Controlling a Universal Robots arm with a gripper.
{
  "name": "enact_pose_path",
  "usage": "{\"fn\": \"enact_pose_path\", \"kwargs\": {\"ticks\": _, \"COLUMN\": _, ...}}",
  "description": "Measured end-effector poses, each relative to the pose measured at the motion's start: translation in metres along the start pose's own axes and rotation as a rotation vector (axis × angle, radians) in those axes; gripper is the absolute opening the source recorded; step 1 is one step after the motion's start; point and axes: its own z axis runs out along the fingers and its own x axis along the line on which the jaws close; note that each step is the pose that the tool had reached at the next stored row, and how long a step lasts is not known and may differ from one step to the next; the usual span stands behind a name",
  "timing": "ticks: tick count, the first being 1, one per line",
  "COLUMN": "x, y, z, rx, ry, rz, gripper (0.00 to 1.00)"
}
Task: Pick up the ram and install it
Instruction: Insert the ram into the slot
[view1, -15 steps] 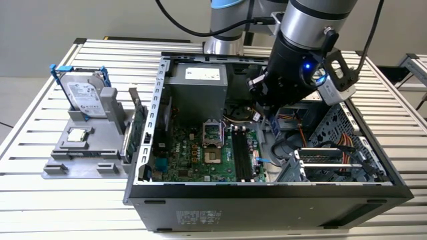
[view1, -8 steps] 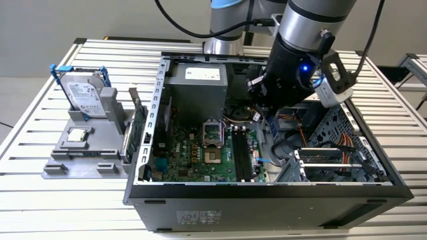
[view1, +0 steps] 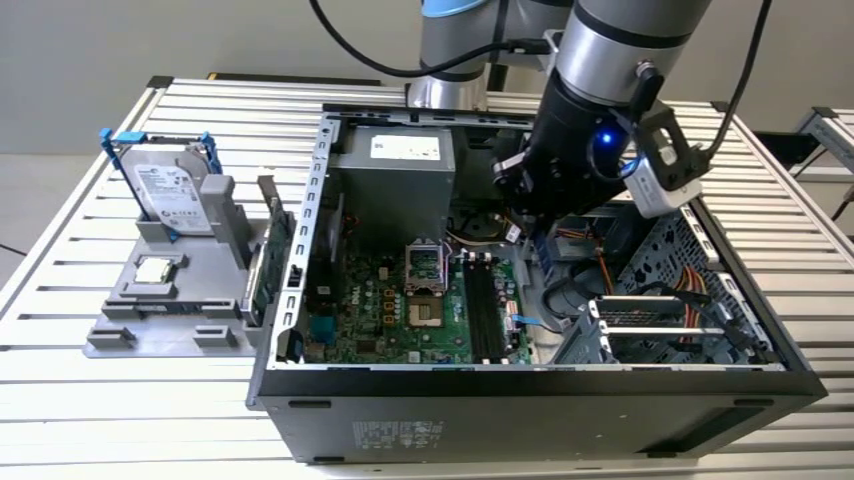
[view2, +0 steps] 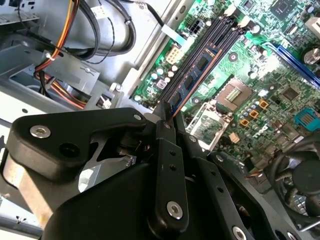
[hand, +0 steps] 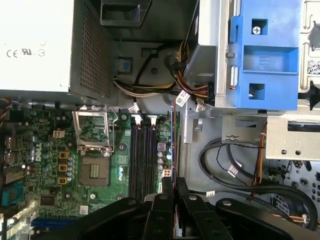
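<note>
Hand (view2: 167, 112) pinches the ram (view2: 192, 75) edge-on: a long, narrow dark board with black chips and a coppery edge. It hangs to the right of the memory slots (hand: 142, 160) on the motherboard (view1: 400, 310), inside the open case (view1: 534, 400), exterior view's right of the processor socket (hand: 92, 132).

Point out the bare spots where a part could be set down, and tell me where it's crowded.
Free: the slatted table in front of the grey parts holder, and the strip right of the computer case in the exterior view. Crowded: inside the case, where the gripper holds the ram to the right of the memory slots beside cables.
</note>
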Motion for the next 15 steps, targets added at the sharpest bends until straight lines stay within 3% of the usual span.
{"fn": "enact_pose_path", "kwargs": {"ticks": 15, "x": 0.0009, "y": -0.0002, "z": 0.0025, "rx": -0.0004, "ry": -0.0007, "rz": 0.008, "gripper": 0.0}}
